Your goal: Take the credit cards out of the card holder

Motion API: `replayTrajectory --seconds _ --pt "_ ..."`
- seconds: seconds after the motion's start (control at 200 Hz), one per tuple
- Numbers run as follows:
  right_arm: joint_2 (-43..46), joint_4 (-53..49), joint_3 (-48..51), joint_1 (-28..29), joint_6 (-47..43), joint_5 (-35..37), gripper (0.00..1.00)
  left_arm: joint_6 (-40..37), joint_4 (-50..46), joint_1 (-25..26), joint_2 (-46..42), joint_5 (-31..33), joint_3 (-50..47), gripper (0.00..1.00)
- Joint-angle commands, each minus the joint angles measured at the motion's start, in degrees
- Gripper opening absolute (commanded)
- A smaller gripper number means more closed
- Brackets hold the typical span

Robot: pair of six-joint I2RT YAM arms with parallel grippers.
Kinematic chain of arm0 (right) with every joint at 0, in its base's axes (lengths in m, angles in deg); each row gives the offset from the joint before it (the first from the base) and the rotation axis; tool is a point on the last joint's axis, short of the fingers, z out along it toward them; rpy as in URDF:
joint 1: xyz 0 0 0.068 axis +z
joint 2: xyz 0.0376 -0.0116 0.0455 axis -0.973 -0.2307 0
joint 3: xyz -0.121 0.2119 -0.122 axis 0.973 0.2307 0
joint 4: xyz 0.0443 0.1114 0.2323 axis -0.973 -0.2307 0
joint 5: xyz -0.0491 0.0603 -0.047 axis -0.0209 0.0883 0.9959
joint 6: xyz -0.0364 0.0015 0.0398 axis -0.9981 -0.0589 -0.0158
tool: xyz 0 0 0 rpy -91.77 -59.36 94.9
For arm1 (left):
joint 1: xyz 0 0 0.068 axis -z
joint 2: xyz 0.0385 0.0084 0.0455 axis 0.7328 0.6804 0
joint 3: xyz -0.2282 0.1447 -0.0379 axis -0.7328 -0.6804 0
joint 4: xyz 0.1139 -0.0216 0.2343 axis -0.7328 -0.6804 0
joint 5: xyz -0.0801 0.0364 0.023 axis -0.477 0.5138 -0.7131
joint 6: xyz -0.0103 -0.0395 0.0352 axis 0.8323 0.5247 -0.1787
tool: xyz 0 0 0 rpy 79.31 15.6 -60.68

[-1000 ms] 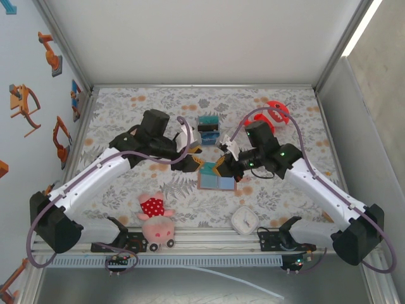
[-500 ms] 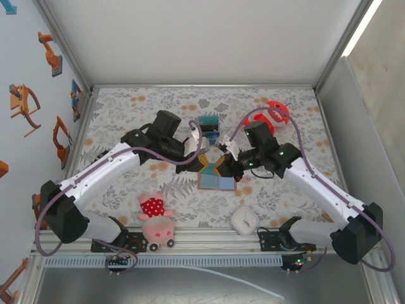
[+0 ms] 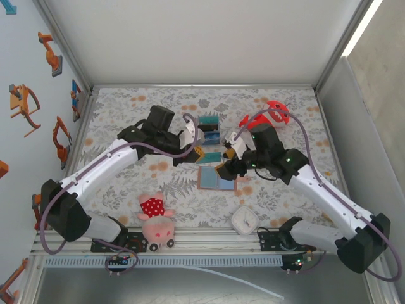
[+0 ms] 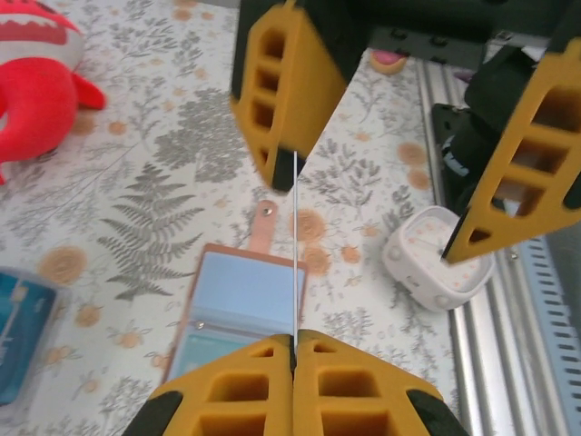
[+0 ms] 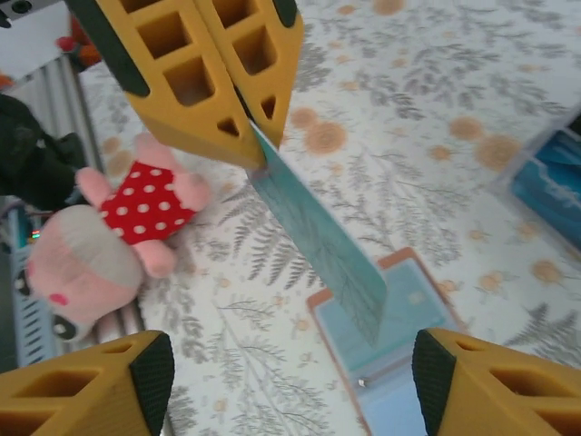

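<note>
My left jaws are pressed together on a teal credit card [image 5: 320,243], pinching it by one short end. In my left wrist view the card is edge-on, a thin pale line rising from between my two yellow left fingers [image 4: 238,389]. The card hangs in the air, clear of the tabletop [image 3: 120,117], and slopes down over the card holder [image 3: 217,179].

My right jaws are spread wide. The right fingers [image 5: 495,381] stand one on each side of the card's free end, and neither clamps it. In the left wrist view the tip of one right finger sits at the far end of the card's edge; I cannot tell whether it touches.

The card holder lies open and flat on the floral tabletop, just below both sets of jaws. Its blue-grey lining faces up and its tan snap tab [image 4: 263,225] sticks out from one edge. One half of the lining looks more teal than the other, and I cannot tell whether that is another card.

A striped box [image 3: 209,128] stands just beyond the holder, near my left jaws. A red plush toy [image 3: 276,114] lies farther back on the right, behind my right arm [image 3: 316,187]. By the near edge lie a pink pig plush [image 3: 155,218] in a red dotted top and, to its right, a small white block [image 3: 243,220] with a round face.
</note>
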Motion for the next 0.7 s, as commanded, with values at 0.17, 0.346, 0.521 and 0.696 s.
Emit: replayTrajectory --seconds 0.17,0.346,0.521,0.696 --pt "4.56 2.87 0.15 -0.10 10.47 22.21 0.73 -5.84 5.66 -7.03 8.15 1.35 3.77 0.00" --pt "4.48 2.12 -0.77 -0.11 17.06 29.35 0.73 -4.11 16.43 -11.19 13.73 1.54 5.63 0.00" --pt "5.19 0.76 -1.01 -0.11 20.99 33.94 0.75 -5.76 17.77 -13.21 20.86 -0.30 12.25 0.00" --pt "5.93 -1.05 -1.22 -0.17 23.97 37.34 0.76 -9.71 12.86 -13.64 28.37 -0.64 19.95 0.00"
